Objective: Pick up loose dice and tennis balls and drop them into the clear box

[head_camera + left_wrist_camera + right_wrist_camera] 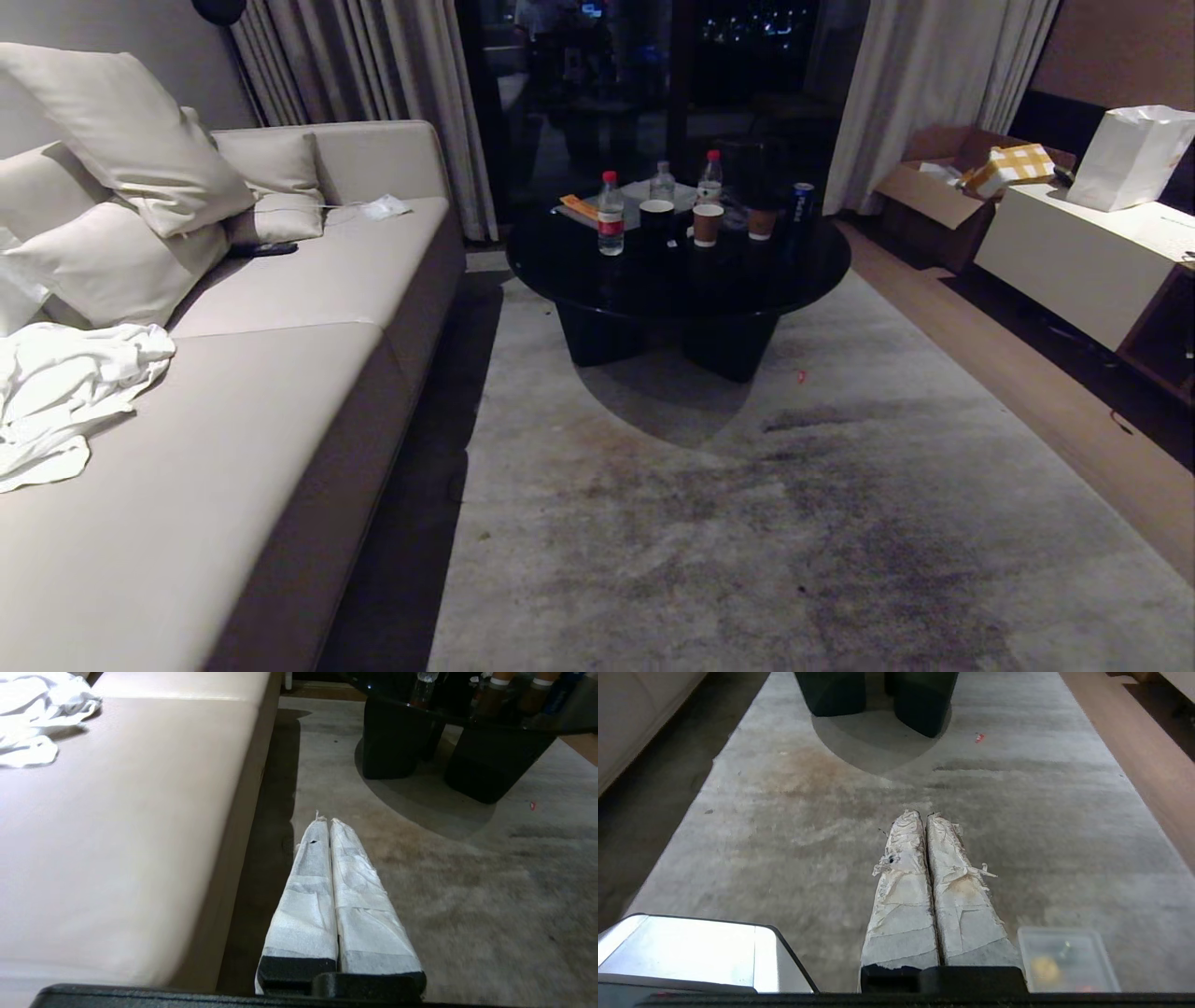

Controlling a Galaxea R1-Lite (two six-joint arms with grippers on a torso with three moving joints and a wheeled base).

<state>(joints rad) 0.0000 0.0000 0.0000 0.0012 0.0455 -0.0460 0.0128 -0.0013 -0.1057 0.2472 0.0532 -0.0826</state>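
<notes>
Pressed flat together and holding nothing, the fingers of the left gripper (325,820) and right gripper (923,815) hang over the grey rug (747,523), the left one beside the long beige sofa (280,373). Ahead stands a black round table (677,271) with bottles and cups. By the right gripper on the rug sits the clear box (1066,961), something yellowish blurred inside.

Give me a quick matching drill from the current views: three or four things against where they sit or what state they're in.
Things:
1. left gripper
2. clear box
3. white cloth
4. paper cup

Places or states:
A. on the black round table
B. on the carpet, near the right gripper
C. shut, hanging above the carpet beside the sofa
D. crumpled on the sofa seat

Pairs: 1-C, 2-B, 3-D, 4-A
</notes>
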